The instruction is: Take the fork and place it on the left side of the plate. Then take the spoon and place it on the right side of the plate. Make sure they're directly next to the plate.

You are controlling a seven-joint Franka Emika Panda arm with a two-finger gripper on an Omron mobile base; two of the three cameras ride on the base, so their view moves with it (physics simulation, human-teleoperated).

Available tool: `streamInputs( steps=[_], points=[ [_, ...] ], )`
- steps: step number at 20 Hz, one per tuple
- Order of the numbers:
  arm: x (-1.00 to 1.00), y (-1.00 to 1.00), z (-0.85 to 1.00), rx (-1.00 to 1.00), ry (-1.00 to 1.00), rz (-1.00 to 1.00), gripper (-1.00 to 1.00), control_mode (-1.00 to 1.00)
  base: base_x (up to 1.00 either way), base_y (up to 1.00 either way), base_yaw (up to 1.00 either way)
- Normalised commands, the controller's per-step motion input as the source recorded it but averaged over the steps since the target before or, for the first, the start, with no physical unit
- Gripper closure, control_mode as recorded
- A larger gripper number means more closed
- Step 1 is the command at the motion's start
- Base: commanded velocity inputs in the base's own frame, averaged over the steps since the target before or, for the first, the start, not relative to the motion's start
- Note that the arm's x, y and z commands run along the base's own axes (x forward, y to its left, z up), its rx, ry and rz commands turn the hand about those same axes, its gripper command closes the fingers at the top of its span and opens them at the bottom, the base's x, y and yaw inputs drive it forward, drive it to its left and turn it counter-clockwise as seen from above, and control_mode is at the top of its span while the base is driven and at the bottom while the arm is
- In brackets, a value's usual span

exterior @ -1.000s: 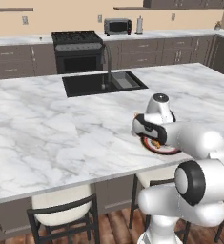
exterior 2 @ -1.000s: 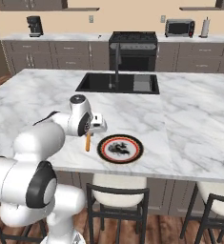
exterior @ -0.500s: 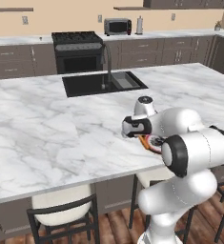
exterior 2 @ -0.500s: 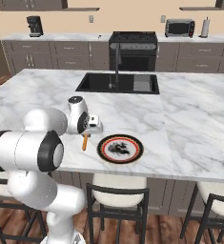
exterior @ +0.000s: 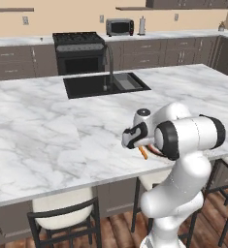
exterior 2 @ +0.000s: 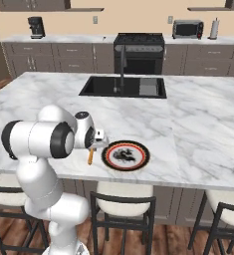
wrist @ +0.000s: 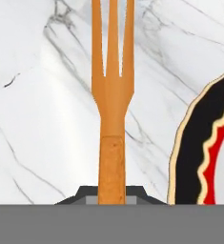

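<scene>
The orange fork (exterior 2: 90, 158) is held low over the marble counter just left of the plate (exterior 2: 143, 155), tines pointing away from the counter's front edge. In the hand view the fork (wrist: 112, 95) runs straight up the middle, and the plate's black and red rim (wrist: 199, 152) curves close on its right. My gripper (exterior 2: 94, 144) hangs low over the fork's handle. Its two dark tips (wrist: 112, 198) press against the handle from both sides, so it is shut on the fork. In the left base view my arm covers most of the plate, with the fork's handle (exterior: 143, 152) poking out. The spoon is nowhere in view.
A black sink (exterior 2: 122, 85) with a tall faucet is set into the counter's far side. Stools (exterior 2: 122, 209) stand under the front edge, which runs close below the fork and plate. Stove and microwave (exterior 2: 187, 28) line the back wall.
My arm has folded in and the hand has come lower and a little nearer the front edge. The fork has moved with the hand, beside the plate's left rim.
</scene>
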Motion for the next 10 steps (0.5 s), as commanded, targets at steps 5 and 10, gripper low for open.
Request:
streamInputs(
  steps=[5,10],
  points=[
    [0.10,0.00,-0.40,0.00,0.00,0.00,1.00,-1.00,0.00,0.00,0.00],
    [0.15,0.00,-0.27,0.00,0.00,0.00,1.00,-1.00,0.00,0.00,0.00]
  ],
)
